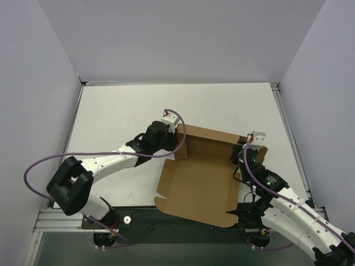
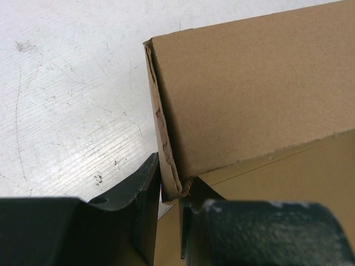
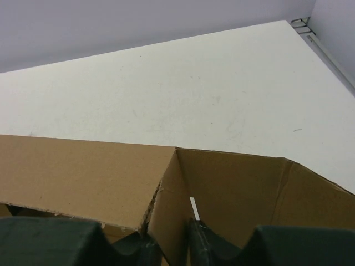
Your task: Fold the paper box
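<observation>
Your left end effector is nearly closed, pinching the raised far wall of the paper box at its left corner. Your right end effector is closing the same way on the upright cardboard at the far right corner. The box sits half-formed on the white surface, with its wide near panel lying flat and reaching the near edge.

Paper box across lower frame: brown cardboard, upright walls meeting at corner crease. Right gripper at bottom edge, dark fingers on either side of cardboard panel beside crease, closing on it. Beyond: white table, pale lilac wall, metal rail at far right corner.
</observation>
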Robot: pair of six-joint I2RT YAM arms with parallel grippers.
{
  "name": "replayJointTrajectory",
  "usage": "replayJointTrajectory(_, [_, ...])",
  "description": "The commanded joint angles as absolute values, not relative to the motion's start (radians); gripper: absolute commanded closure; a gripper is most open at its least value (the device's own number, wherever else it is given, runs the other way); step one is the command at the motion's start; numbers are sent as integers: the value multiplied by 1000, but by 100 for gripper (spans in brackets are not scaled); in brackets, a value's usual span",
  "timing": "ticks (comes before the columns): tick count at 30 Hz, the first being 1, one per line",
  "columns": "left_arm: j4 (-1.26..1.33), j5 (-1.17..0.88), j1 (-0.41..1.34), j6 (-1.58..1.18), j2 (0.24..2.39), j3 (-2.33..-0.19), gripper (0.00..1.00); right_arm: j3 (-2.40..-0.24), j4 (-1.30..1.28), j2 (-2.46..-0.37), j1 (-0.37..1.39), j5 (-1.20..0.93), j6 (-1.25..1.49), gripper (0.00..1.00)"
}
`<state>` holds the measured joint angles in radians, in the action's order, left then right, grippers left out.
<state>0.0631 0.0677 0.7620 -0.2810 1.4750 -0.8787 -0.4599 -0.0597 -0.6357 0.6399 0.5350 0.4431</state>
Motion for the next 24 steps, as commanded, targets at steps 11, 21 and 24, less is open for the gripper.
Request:
replayJointTrajectory(11, [276,-41,747,-252,1459,-763,49,-434,-8,-620,630,537,388,88])
replayJointTrajectory(21, [426,-75,736,-209,1465,-697,46,-430,-8,-611,626,506,391,88])
replayJointTrajectory(24, [482,-90,732,-192,1474,-689,43,-430,-8,-609,626,499,391,88])
